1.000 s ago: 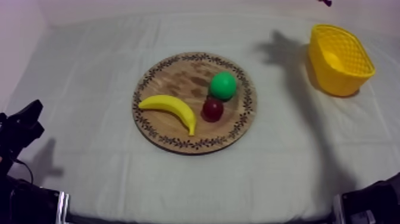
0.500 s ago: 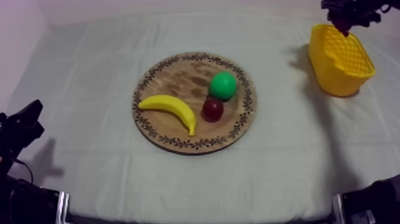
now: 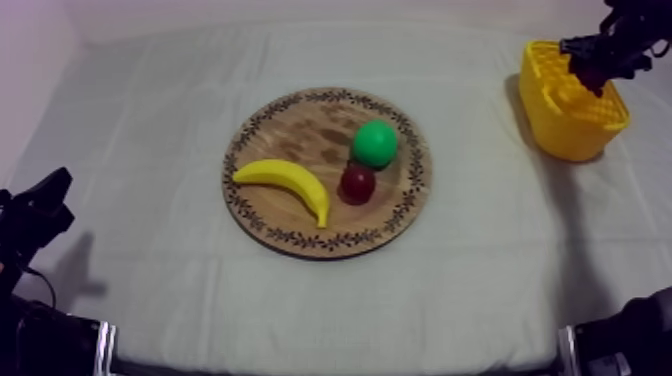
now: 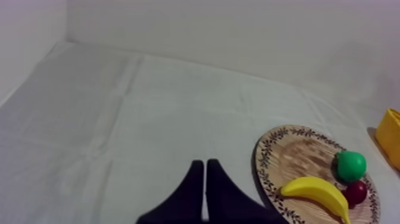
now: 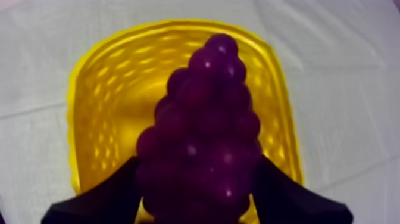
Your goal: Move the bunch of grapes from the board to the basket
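Right gripper (image 5: 196, 170) clamped on the bunch of grapes (image 5: 202, 119), one black finger on each flank, the bunch hanging stem-end in the grip with its narrow tip pointing out over the yellow basket (image 5: 95, 83). In the top view that arm comes in at the upper right and hangs over the basket's far end. The bunch is carried in the air above the basket's open mouth, not touching wall or floor as far as I can tell (how high above the rim it sits, I cannot judge). Wooden board (image 3: 300, 238) sits mid-bench with the banana (image 3: 285, 178), pear (image 3: 375, 143) and small red fruit (image 3: 357, 184) on it and no grapes. Left gripper (image 4: 205, 165) is idle low at its own side of the bench (image 3: 150, 120), fingers lying together as a narrow wedge on nothing, well apart from the board. Step in hand, by my reading: carry done, release pending. Next move likely calls for a short descent to centre the bunch between the basket walls, then parting the fingers so it drops inside rather than catching the rim, then a lift straight up to clear.
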